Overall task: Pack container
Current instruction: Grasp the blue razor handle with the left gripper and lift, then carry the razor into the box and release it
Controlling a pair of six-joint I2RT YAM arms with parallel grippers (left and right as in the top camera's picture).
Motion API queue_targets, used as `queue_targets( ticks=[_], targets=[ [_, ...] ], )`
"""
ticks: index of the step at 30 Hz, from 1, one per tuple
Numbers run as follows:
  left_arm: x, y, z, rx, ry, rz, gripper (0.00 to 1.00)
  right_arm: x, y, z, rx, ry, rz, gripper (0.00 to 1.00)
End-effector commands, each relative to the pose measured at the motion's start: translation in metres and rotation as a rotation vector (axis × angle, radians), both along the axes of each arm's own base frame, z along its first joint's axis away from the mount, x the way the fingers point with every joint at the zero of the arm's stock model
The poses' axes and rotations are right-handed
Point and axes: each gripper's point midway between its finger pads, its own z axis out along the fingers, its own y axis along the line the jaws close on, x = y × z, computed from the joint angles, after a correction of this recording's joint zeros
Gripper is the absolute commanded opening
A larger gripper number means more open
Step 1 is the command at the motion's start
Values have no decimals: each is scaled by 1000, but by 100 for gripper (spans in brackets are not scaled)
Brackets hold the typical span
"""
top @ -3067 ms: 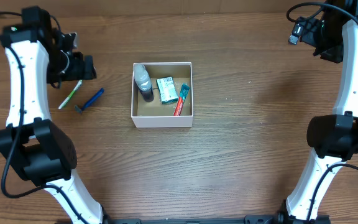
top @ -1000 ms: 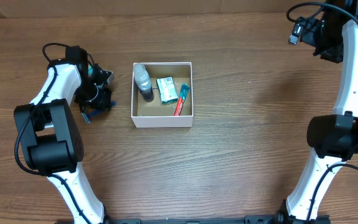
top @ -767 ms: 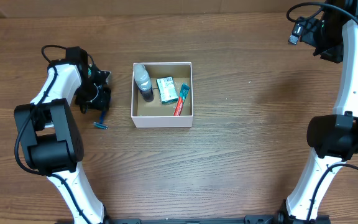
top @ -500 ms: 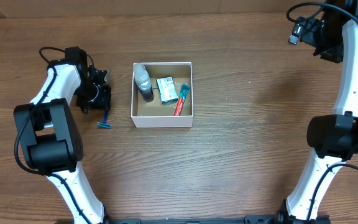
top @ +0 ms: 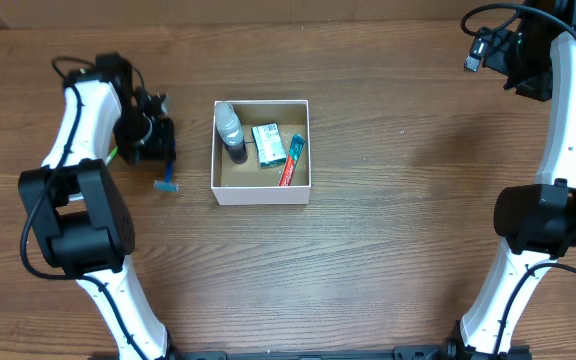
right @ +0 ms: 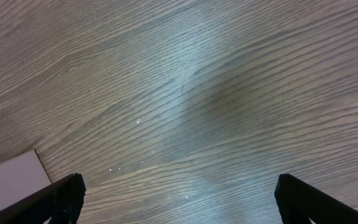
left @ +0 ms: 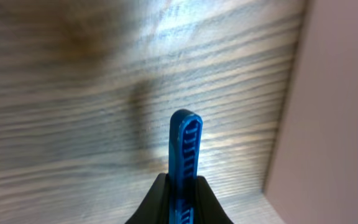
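Clamping a blue razor [left: 185, 140] by its handle, the left gripper [left: 182, 194] hangs just left of the container [top: 262, 193], which holds a bottle [top: 230, 130] and green packet [top: 268, 144]. Far right of the container, the right gripper [right: 179, 190] gapes wide.

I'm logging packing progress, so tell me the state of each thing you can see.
Container: open, partly packed.
Bottle: inside the container.
Green packet: inside the container.
Red tube: inside the container.
Razor: outside, clamped in the left jaws.
Toothbrush: outside, on the table, mostly hidden.
Right jaws: open, empty.
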Motion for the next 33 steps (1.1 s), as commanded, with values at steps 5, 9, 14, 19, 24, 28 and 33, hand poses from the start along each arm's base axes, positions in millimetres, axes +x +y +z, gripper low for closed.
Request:
queue_targets(
  ticks=[5, 9, 14, 19, 24, 28, 33],
  targets=[
    [33, -3, 96, -10, -152, 1, 4, -3, 2, 14, -3, -35, 10, 100],
    [35, -14, 135, -60, -212, -14, 4, -3, 2, 14, -3, -35, 10, 100],
    [30, -37, 174, -86, -278, -82, 4, -3, 2, 14, -3, -35, 10, 100],
    [20, -77, 193, -86, -317, -214, 4, -3, 2, 14, -3, -35, 10, 100],
    [7, -129, 195, -87, -329, -388, 4, -3, 2, 14, -3, -35, 10, 100],
    [-1, -158, 191, -28, -330, -494, 4, -3, 2, 14, -3, -35, 10, 100],
    [-18, -194, 185, 23, -345, -713, 4, -3, 2, 14, -3, -35, 10, 100]
  ],
)
